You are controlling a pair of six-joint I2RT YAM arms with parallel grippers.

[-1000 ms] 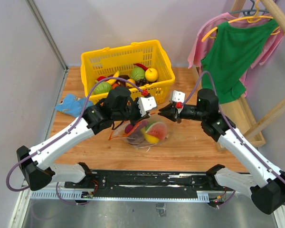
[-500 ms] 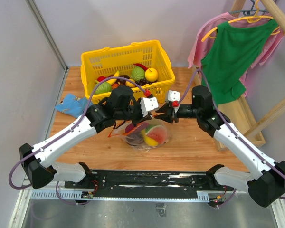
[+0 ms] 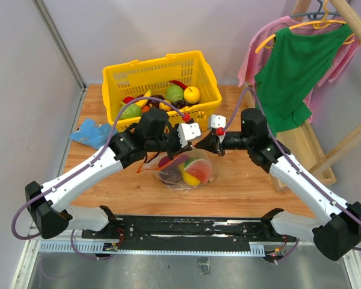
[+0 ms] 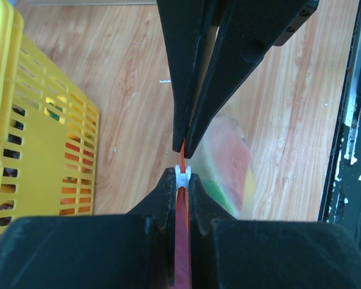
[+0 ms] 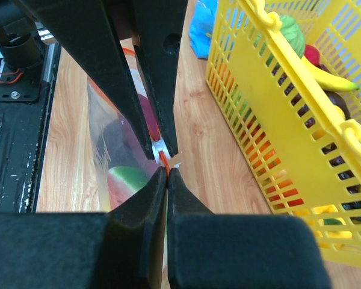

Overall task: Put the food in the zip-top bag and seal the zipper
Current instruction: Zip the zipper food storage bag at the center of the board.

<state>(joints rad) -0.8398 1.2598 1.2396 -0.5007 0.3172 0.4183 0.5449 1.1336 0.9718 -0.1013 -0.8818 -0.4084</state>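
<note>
Clear zip-top bag (image 3: 182, 174) holds food (image 3: 196, 170); red-orange zipper (image 4: 182, 197), white slider (image 4: 182, 176).

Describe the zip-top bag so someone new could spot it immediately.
Find the big yellow basket. Just in front of it sits the zip-top bag: the only clear, crinkly pouch, with toy fruit inside and a red-orange zipper along its edge.
</note>
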